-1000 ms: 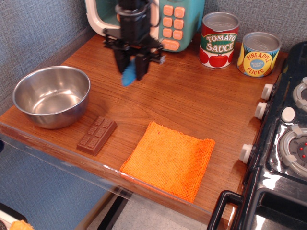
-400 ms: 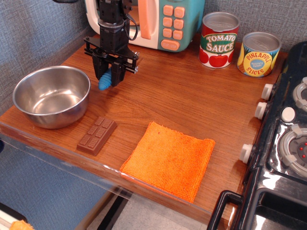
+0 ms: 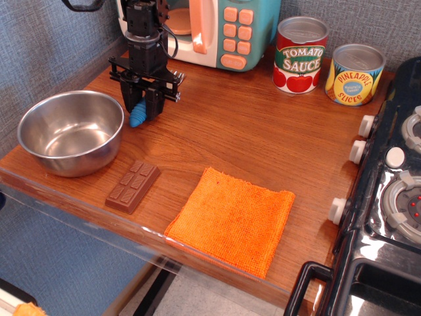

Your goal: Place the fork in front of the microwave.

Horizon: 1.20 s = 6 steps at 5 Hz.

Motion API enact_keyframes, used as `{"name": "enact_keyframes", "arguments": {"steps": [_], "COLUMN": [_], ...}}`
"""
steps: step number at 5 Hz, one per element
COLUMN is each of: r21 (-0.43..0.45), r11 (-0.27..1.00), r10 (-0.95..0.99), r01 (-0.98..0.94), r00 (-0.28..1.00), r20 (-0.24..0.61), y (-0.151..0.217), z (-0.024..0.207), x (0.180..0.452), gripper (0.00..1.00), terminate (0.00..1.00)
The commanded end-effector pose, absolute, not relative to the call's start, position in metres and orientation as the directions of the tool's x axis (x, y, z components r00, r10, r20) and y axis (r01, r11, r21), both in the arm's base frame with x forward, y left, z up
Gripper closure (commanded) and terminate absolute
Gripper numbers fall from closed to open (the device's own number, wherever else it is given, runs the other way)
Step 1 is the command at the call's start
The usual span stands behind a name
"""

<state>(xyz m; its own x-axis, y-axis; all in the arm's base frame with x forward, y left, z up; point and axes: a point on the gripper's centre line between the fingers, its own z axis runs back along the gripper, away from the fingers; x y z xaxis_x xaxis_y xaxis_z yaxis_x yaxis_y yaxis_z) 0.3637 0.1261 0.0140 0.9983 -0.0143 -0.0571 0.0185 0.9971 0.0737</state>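
My gripper hangs over the back left of the wooden counter and is shut on the fork. Only the fork's ribbed blue handle shows below the black fingers; its tines are hidden between them. The handle's tip is at or just above the counter surface. The microwave stands at the back, teal and cream with a peach-orange door handle and buttons. The gripper is in front of the microwave's left part, between it and the steel bowl.
A steel bowl sits at the left, close to the gripper. A chocolate bar and an orange cloth lie near the front edge. A tomato sauce can and pineapple can stand at the back right. A toy stove fills the right side.
My gripper has moved left and toward the front with the fork, from before the microwave's middle to its left part, and has come lower toward the counter.
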Motion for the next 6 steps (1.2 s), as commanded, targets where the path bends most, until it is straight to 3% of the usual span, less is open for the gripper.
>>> {"name": "enact_keyframes", "arguments": {"steps": [1, 2, 3, 4, 5, 6], "r21": [0.018, 0.001, -0.002, 0.039, 0.110, 0.094], "r11": [0.989, 0.976, 0.975, 0.982, 0.989, 0.994], "r10": [-0.147, -0.211, -0.210, -0.187, -0.132, -0.075], "r01": [0.145, 0.218, 0.224, 0.185, 0.103, 0.052], "r00": [0.983, 0.943, 0.916, 0.918, 0.944, 0.964], "r20": [0.112, 0.256, 0.343, 0.350, 0.301, 0.254], "y": [0.124, 0.116, 0.102, 0.087, 0.071, 0.063], "z": [0.058, 0.087, 0.117, 0.131, 0.134, 0.133], "x": [0.366, 0.366, 0.365, 0.365, 0.362, 0.359], "gripper": [0.00, 0.00, 0.00, 0.00, 0.00, 0.00], "terminate": [0.00, 0.00, 0.00, 0.00, 0.00, 0.00]}}
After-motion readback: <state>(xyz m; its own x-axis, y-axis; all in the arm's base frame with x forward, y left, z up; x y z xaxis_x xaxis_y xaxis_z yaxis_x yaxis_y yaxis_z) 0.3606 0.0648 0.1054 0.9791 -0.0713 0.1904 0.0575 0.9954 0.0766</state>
